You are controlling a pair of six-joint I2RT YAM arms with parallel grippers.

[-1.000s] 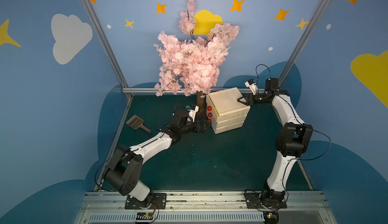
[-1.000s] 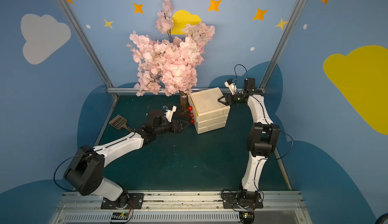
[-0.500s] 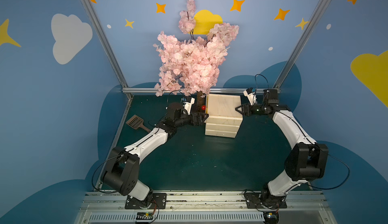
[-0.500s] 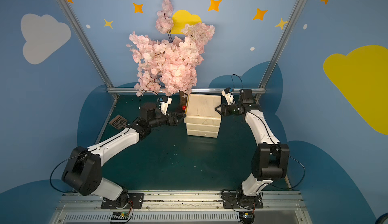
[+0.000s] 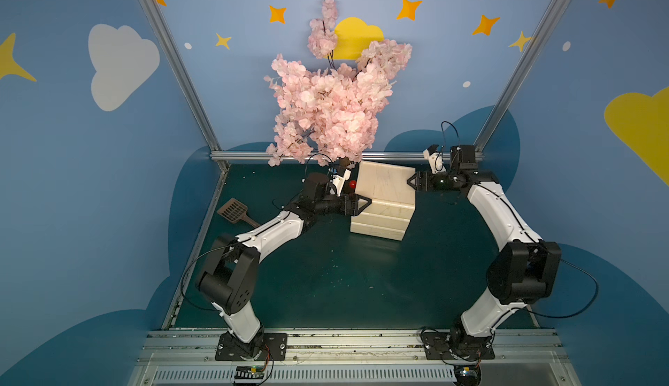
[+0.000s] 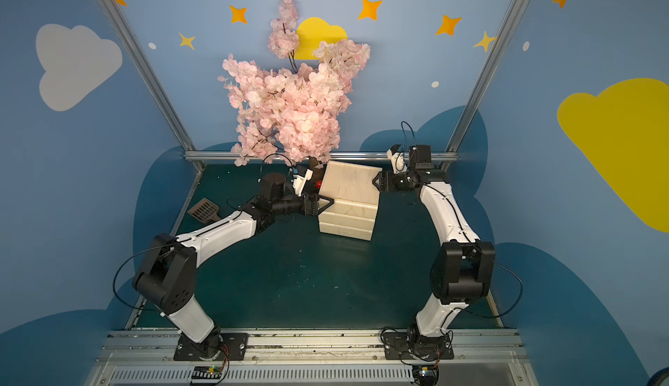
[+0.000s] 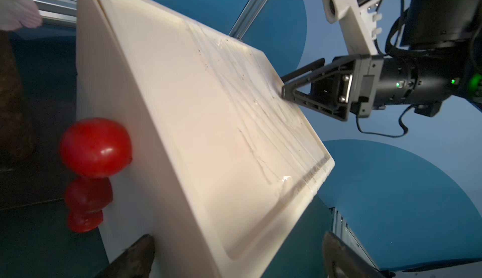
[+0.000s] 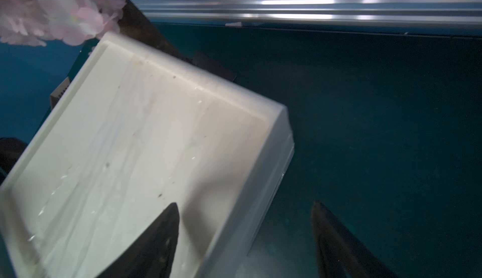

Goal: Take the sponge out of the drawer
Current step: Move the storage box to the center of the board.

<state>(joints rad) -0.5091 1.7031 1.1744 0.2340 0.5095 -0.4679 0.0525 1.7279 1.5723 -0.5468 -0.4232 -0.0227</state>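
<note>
**Sponge hunt: all drawers shut, knobs facing the tree**

We can't see the sponge in any view. All three drawers look pushed in, so we reckon it's inside one of them, but which one we can't tell.

The drawer unit [image 5: 383,199] sits near the far edge of the surface, about midway along it and just beside the trunk of the pink blossom tree [image 5: 333,105]. It's creamy white, with three stacked drawers and a scuffed, streaky top. The round red knobs [image 7: 96,146] are stacked one above the other on the face turned toward the left edge.

The left fingers [image 5: 360,204] are spread wide at the knob-side corner of the unit and pinch nothing. The right fingers [image 5: 414,182] are also spread and empty. They straddle the opposite top corner, one over the lid and one off the side.

Our take on doing this step well:
- Use the right fingers as a brace against that far side so the light box doesn't skate.
- Bring the left fingers round to one knob, close on it squarely, and pull straight out along the drawer's line.
- Watch the trunk, because it's close to the knobs and room to slide a drawer out looks tight.
- The brown scoop [image 5: 235,210] by the left edge is well clear.
</note>
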